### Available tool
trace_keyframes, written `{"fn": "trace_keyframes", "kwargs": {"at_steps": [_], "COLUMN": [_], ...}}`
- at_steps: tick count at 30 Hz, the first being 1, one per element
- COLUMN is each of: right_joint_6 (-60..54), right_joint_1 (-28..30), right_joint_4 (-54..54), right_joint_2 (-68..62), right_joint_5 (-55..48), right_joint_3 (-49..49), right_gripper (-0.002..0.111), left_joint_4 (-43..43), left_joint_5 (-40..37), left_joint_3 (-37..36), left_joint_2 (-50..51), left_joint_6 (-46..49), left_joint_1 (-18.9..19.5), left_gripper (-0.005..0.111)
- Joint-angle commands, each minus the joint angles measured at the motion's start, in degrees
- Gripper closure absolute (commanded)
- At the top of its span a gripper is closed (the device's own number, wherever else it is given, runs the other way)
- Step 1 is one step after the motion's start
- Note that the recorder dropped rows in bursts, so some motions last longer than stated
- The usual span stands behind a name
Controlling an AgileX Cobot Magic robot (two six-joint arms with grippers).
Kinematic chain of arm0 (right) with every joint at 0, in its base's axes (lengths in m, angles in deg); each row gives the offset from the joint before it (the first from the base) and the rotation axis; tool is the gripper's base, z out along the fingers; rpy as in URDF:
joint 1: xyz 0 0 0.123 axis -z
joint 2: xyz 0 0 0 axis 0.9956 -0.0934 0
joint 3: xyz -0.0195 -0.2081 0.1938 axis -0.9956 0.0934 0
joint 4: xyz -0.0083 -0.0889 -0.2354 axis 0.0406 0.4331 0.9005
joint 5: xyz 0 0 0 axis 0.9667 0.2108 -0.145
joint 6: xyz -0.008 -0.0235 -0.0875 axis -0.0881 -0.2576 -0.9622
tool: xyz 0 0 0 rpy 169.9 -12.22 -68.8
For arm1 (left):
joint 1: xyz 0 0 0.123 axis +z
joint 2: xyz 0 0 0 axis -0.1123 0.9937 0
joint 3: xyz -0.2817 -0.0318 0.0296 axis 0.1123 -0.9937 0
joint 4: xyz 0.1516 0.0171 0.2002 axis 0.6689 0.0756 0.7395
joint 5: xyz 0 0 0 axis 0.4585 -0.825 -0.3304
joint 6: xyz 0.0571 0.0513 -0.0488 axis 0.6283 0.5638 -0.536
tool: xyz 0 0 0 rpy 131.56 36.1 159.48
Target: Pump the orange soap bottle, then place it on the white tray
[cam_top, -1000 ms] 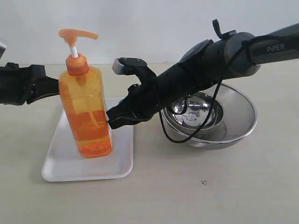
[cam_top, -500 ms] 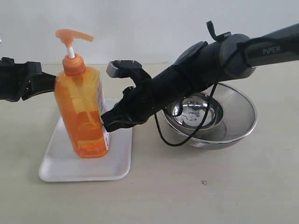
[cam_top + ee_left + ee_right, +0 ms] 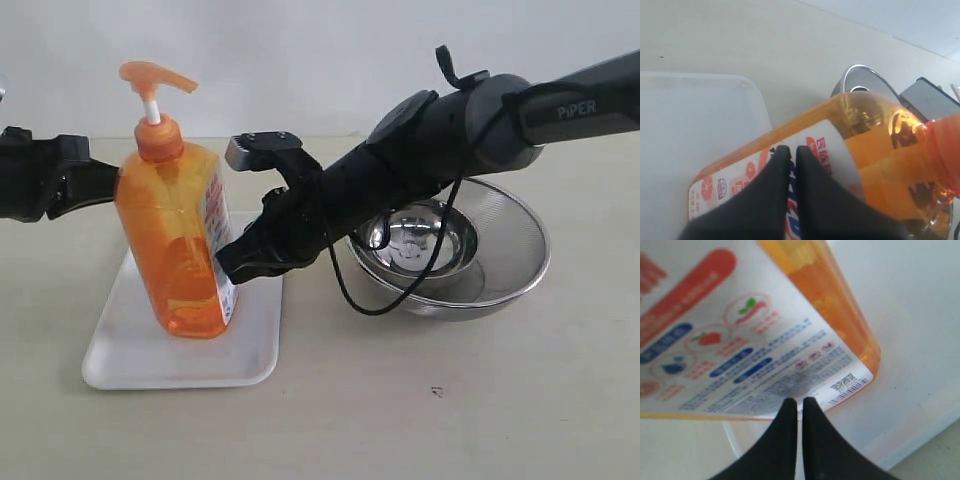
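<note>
Here's the orange soap bottle [image 3: 175,240], left of centre in the exterior view, leaning slightly leftward with its base on the white tray [image 3: 120,360] in the lower left. At the left edge the left gripper [image 3: 110,183] has its fingers pressed together, tips against the bottle's upper side. The right gripper [image 3: 226,264], fingers also pressed together and pinching nothing, pokes at the labelled lower side from the right. Two nested steel bowls [image 3: 520,230] sit behind that arm at centre right.
</note>
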Motion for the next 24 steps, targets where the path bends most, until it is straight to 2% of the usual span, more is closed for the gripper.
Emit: {"fn": "trace_keyframes", "kwargs": {"at_steps": [1, 9, 15, 19, 24], "right_joint_6": [0.76, 0.65, 0.93, 3.65, 3.54], "right_joint_1": [2.03, 2.30, 2.50, 5.33, 9.00], "right_joint_4": [0.71, 0.72, 3.14, 5.62, 6.75], "right_joint_2": [0.38, 0.41, 0.63, 2.60, 8.46], "right_joint_5": [0.84, 2.13, 3.31, 5.05, 1.15], "right_joint_3": [-0.08, -2.07, -3.37, -3.37, -3.37], "right_gripper": [0.109, 0.109, 0.109, 0.109, 0.109], "left_joint_4": [1.48, 1.56, 0.49, 0.08, -2.15], "left_joint_5": [2.97, 1.47, -1.19, -6.75, -9.12], "left_joint_3": [-0.32, -4.45, -4.86, -4.86, -4.51], "left_joint_2": [-0.24, -0.24, -0.24, -0.86, -2.39], "left_joint_6": [-1.71, -1.73, -0.74, -0.32, 3.25], "left_joint_1": [-0.16, -0.16, -0.16, -0.16, -0.16], "left_gripper": [0.102, 0.102, 0.102, 0.102, 0.102]}}
